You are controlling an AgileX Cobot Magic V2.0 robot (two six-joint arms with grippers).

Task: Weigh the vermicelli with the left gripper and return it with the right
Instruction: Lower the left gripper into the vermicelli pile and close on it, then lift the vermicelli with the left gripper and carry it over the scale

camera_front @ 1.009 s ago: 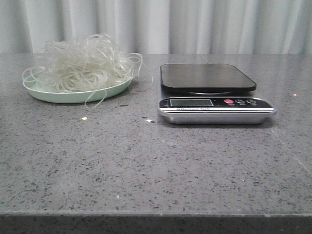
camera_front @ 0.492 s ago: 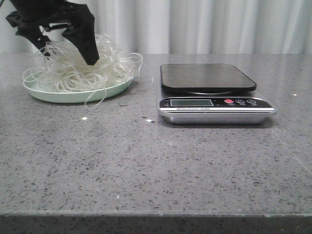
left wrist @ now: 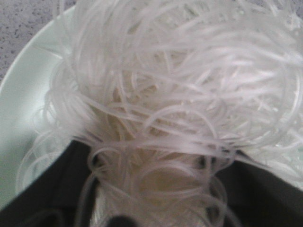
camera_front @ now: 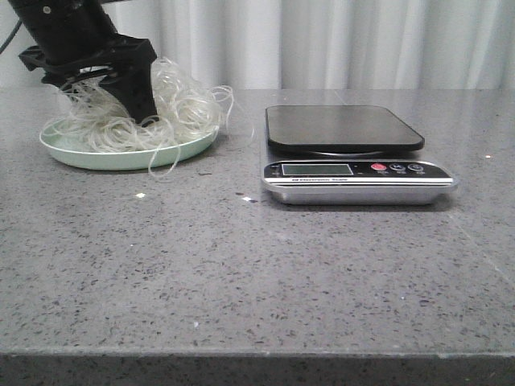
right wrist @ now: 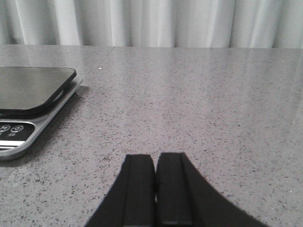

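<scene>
The vermicelli (camera_front: 181, 108) is a fluffy whitish nest of thin strands on a pale green plate (camera_front: 96, 158) at the far left of the table. My left gripper (camera_front: 105, 108) is pushed down into the nest, open, its black fingers (camera_front: 138, 84) spread wide with strands between them. In the left wrist view the vermicelli (left wrist: 180, 85) fills the frame over the plate (left wrist: 21, 113), and the gripper (left wrist: 156, 189) has its fingers wide apart on either side. My right gripper (right wrist: 155, 163) is shut and empty, low over bare table to the right of the scale (right wrist: 28, 94).
The digital scale (camera_front: 346, 129), with a bare black platform and a silver front panel (camera_front: 358, 171), stands right of the plate. Loose strands hang over the plate's near rim. White curtains hang behind the grey speckled table (camera_front: 241, 273).
My left arm came in from the upper left and lowered its open fingers into the vermicelli, pressing the nest down. The scale and plate have not moved.
</scene>
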